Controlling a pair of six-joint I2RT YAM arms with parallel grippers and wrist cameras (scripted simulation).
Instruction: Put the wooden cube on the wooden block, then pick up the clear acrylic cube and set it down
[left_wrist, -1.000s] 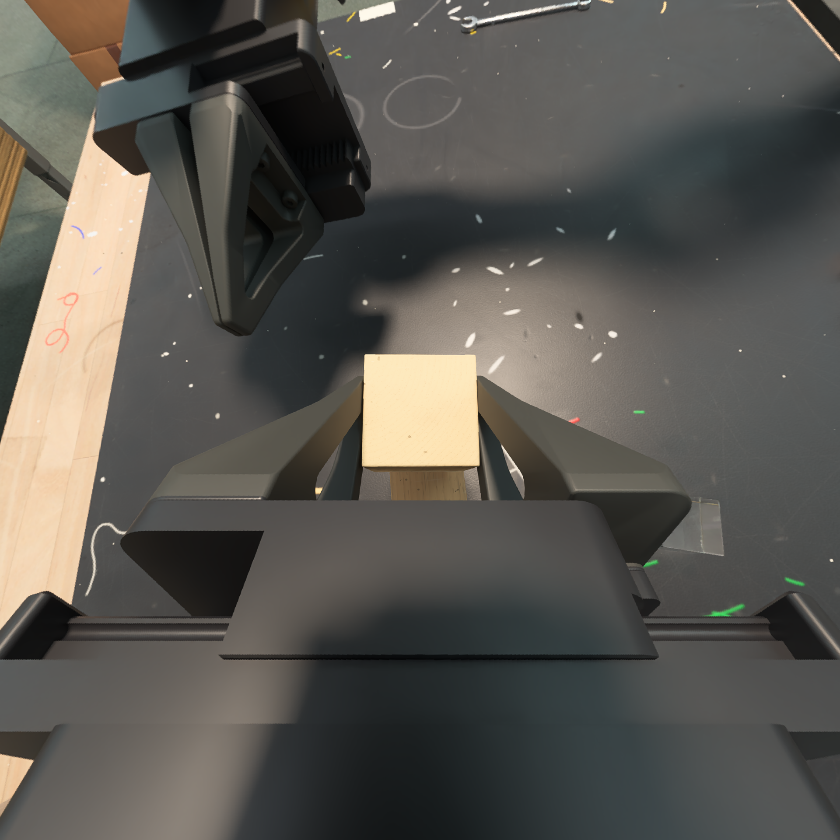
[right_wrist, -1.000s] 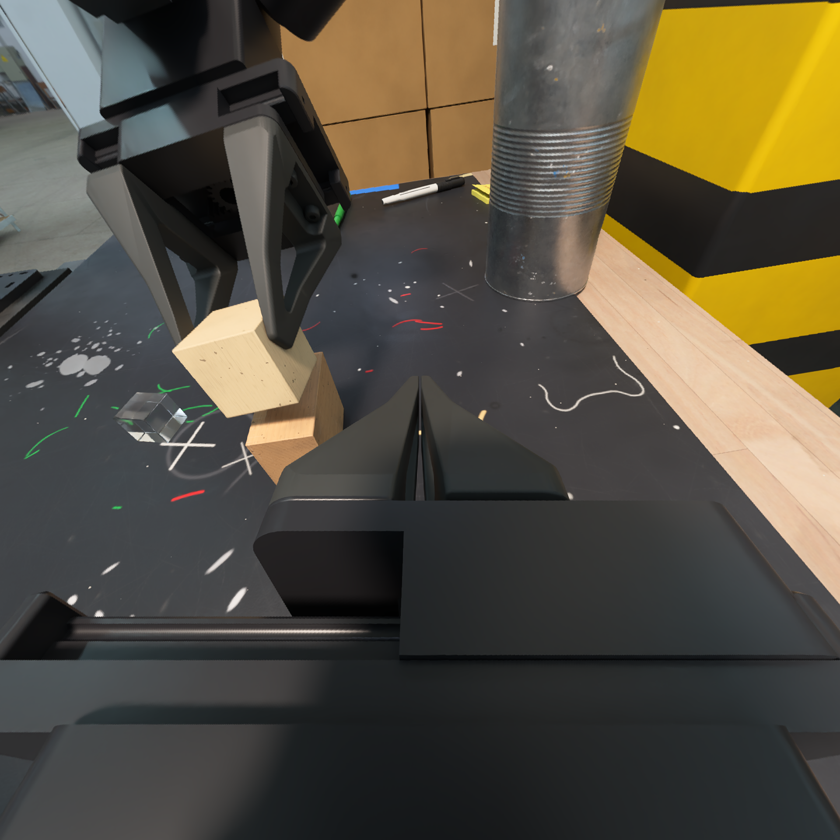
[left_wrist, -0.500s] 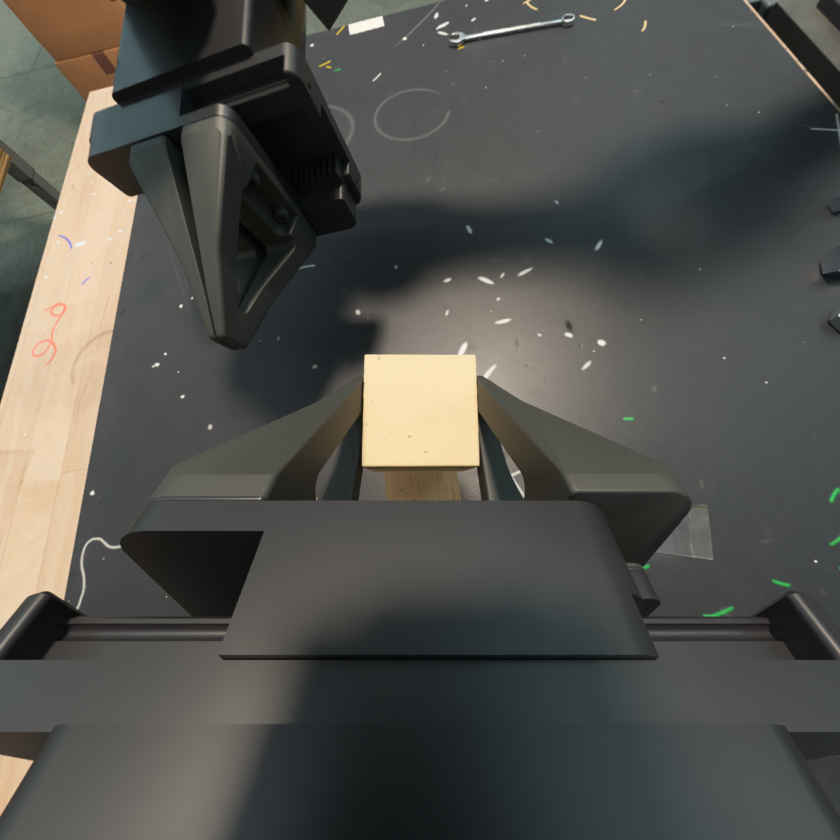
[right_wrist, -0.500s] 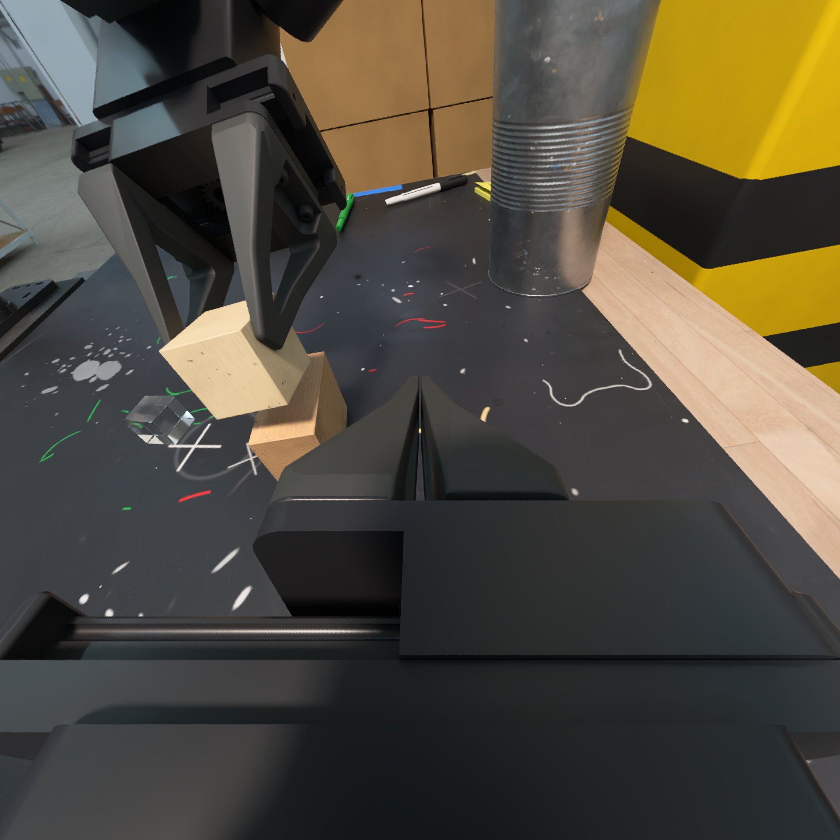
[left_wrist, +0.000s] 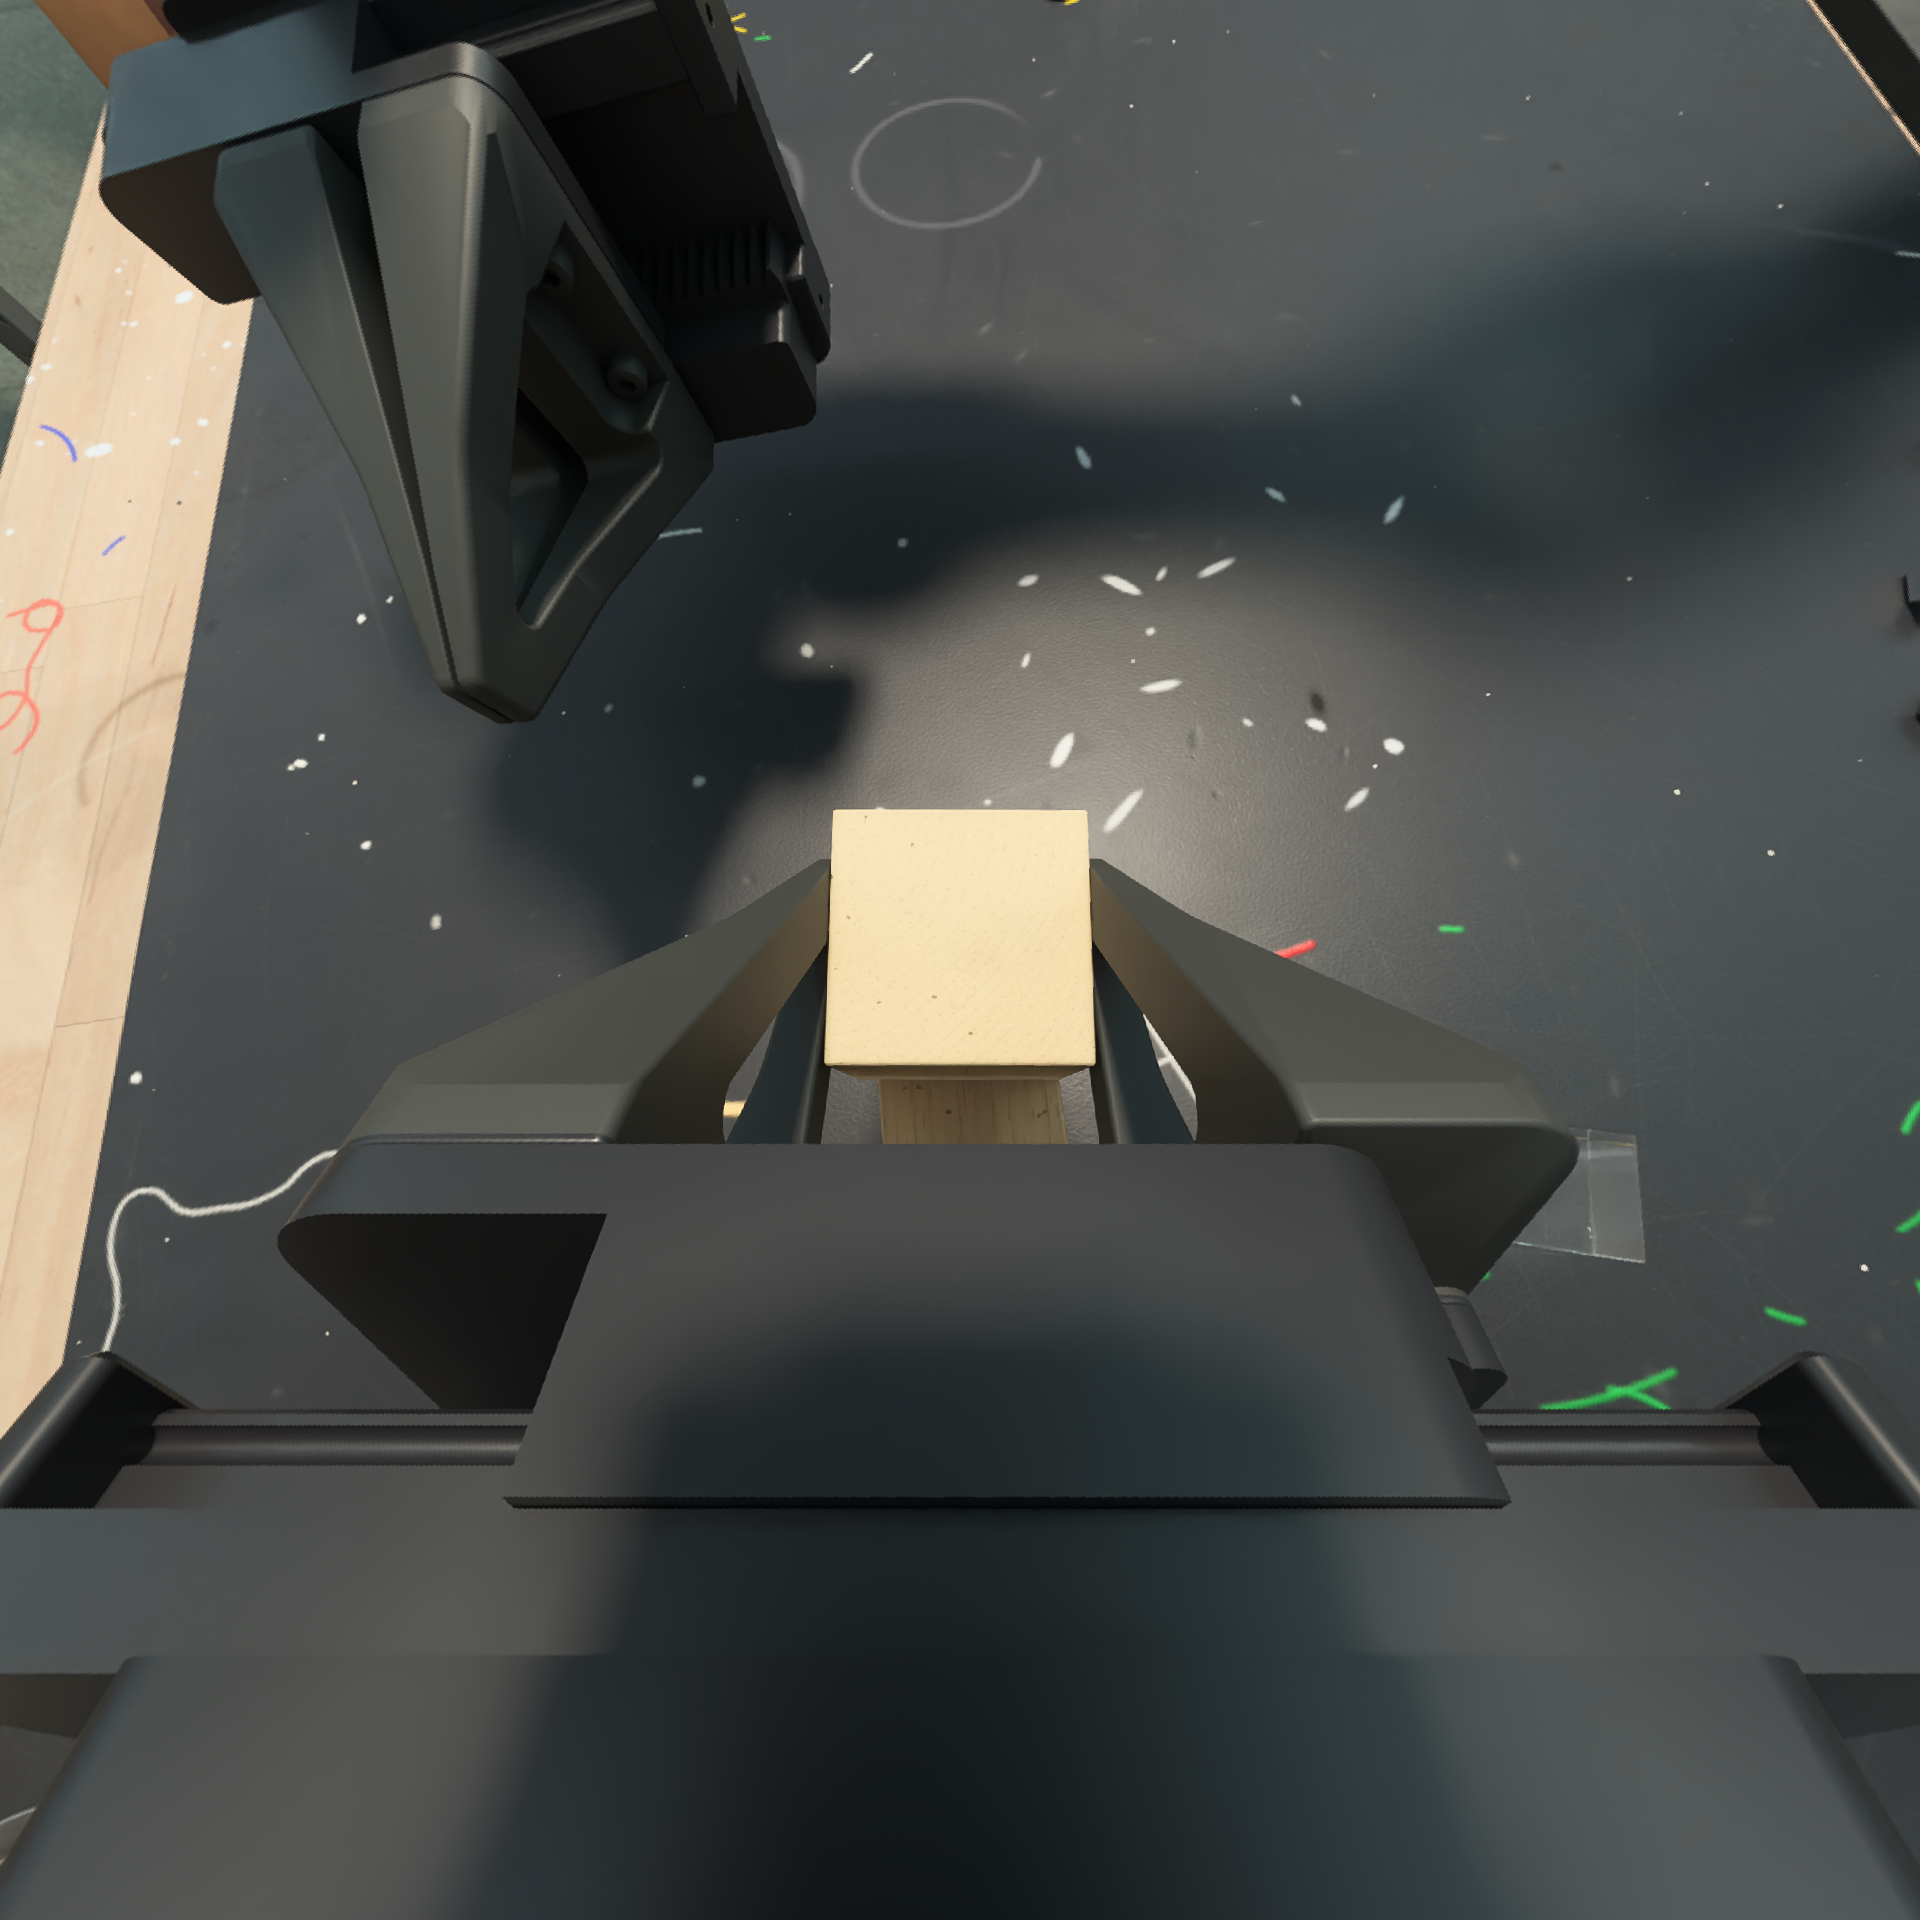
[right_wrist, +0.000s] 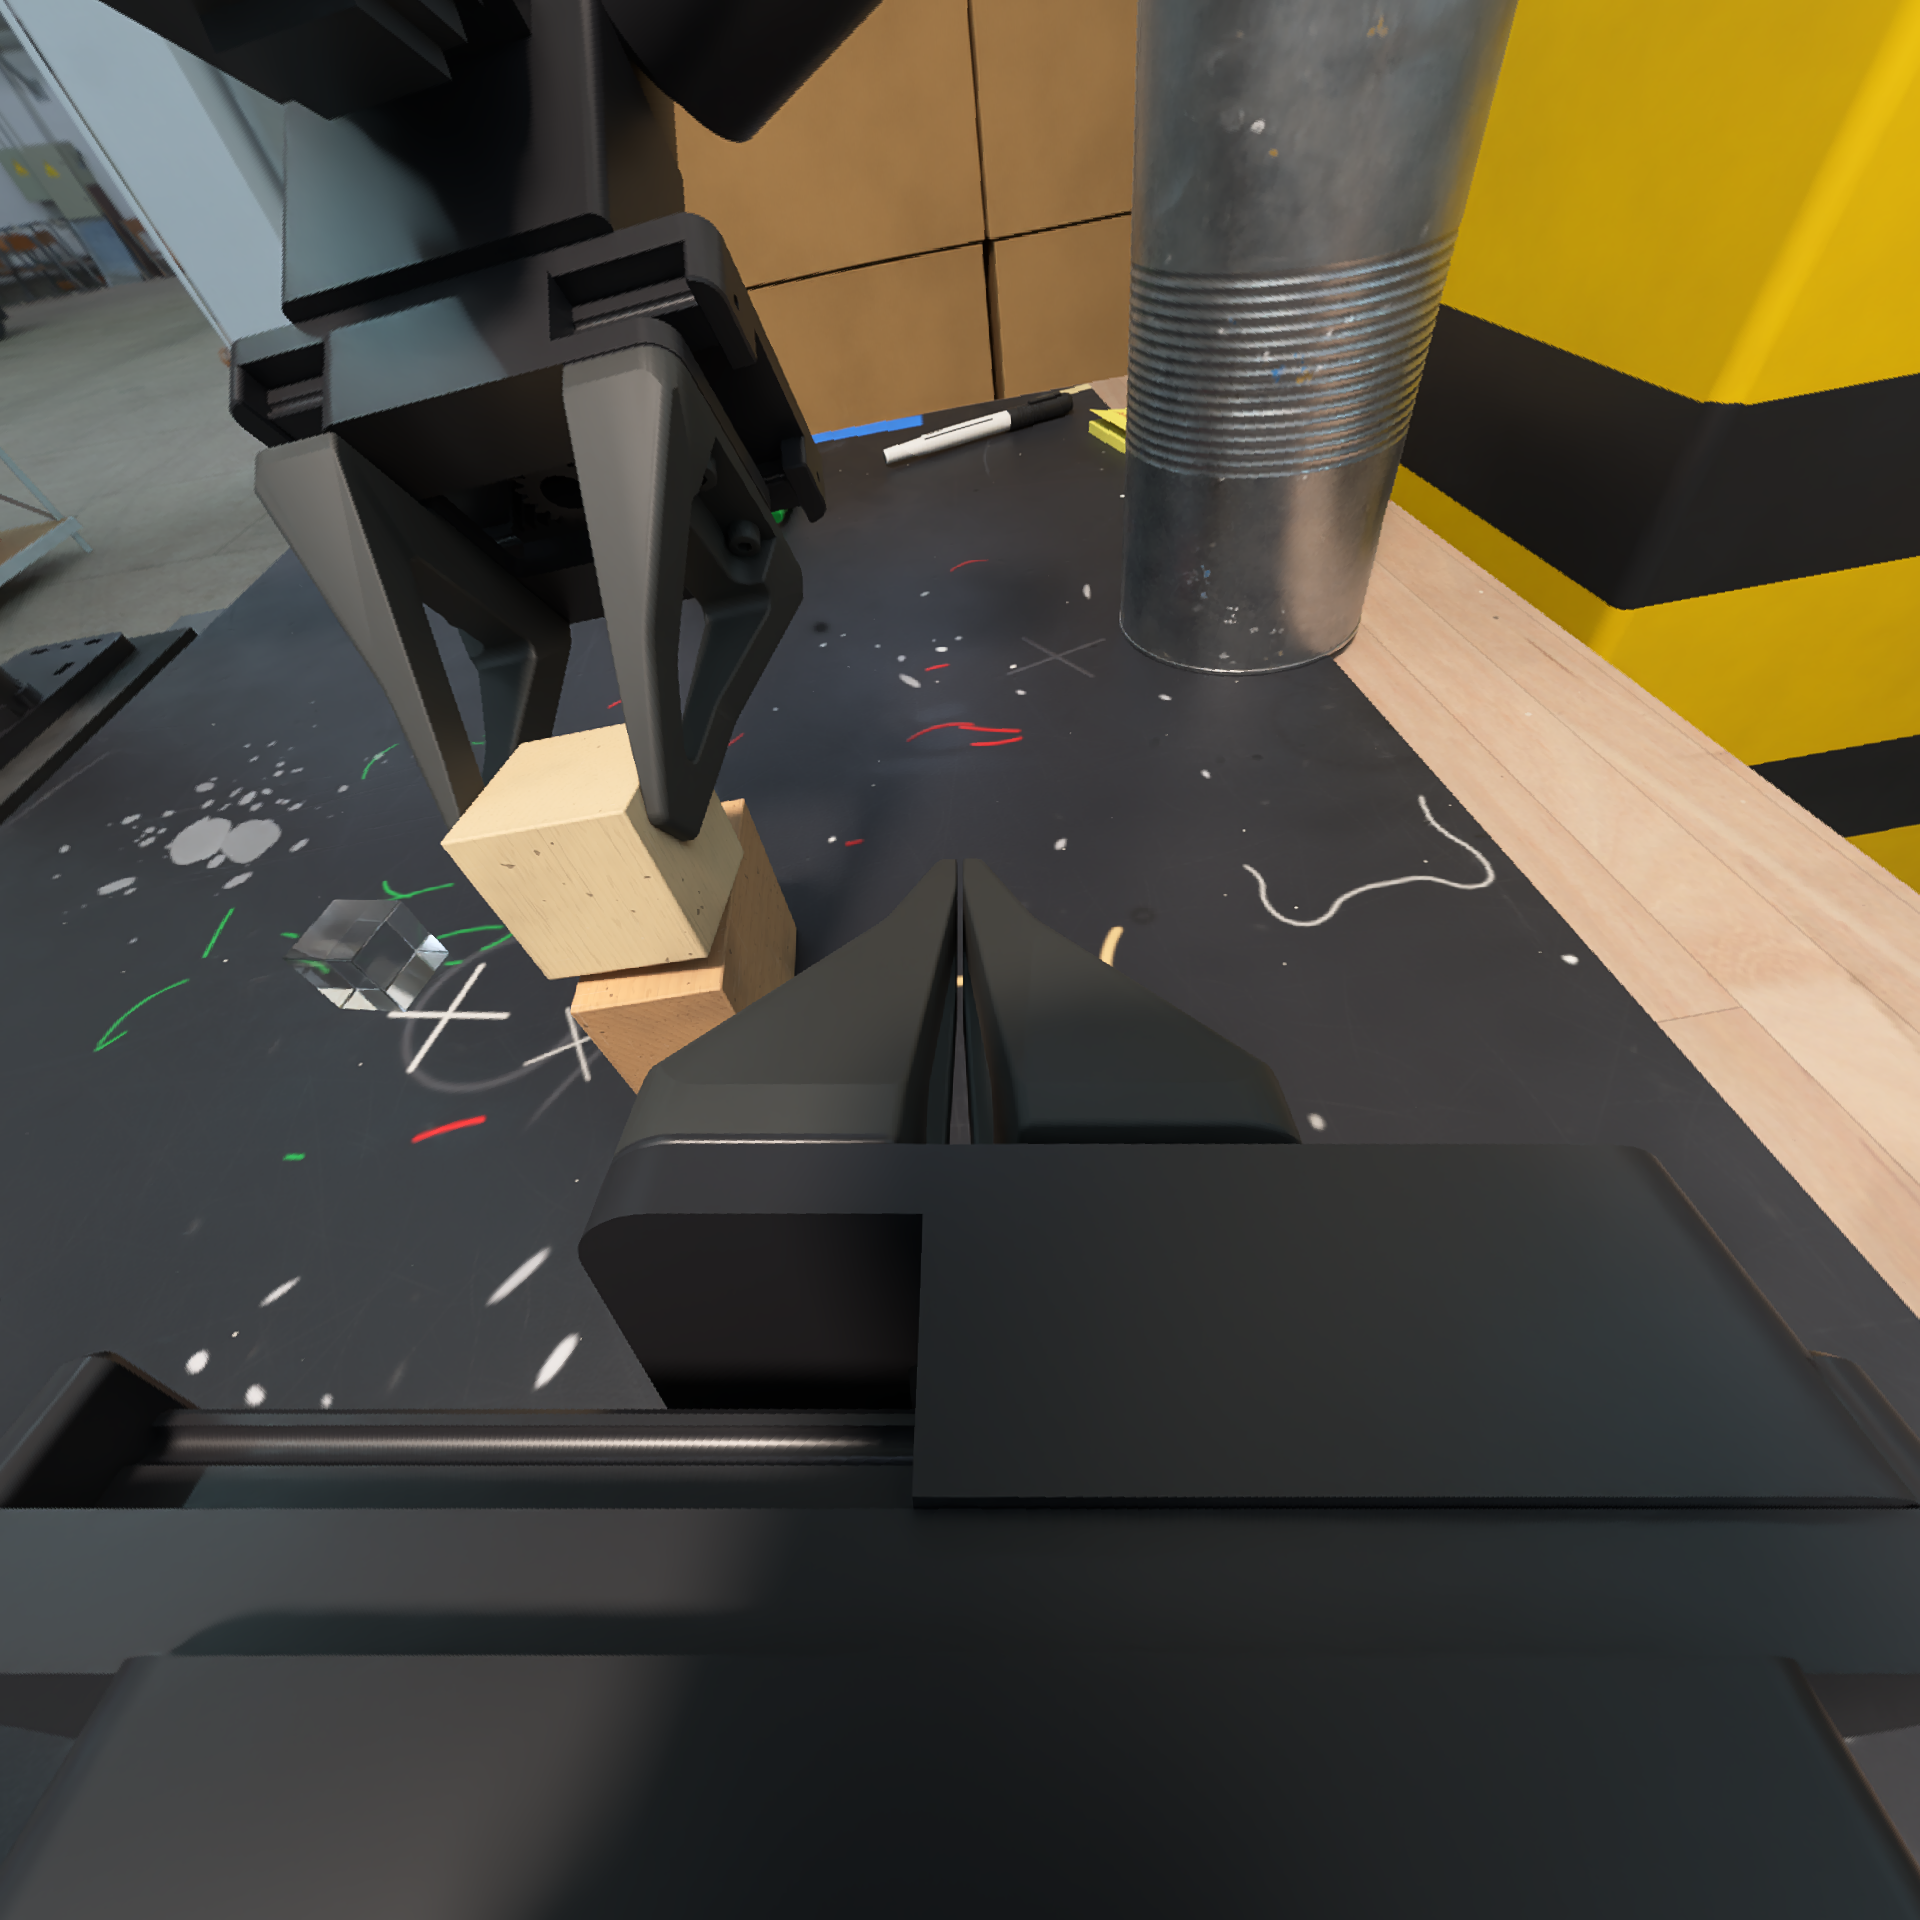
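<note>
My left gripper is shut on the pale wooden cube. It holds the cube right over the darker wooden block, which peeks out beneath. In the right wrist view the left gripper holds the cube tilted, with its lower edge at the top of the block; I cannot tell whether they touch. The clear acrylic cube sits on the mat left of the block. My right gripper is shut and empty, just right of the block; it also shows in the left wrist view.
A tall metal pipe stands at the back right of the black mat. A marker and a yellow item lie behind it, before cardboard boxes. A bare wooden strip runs along the right side.
The left gripper has shifted the cube a little over the block, still holding it. The right gripper has stayed shut and drifted slightly.
</note>
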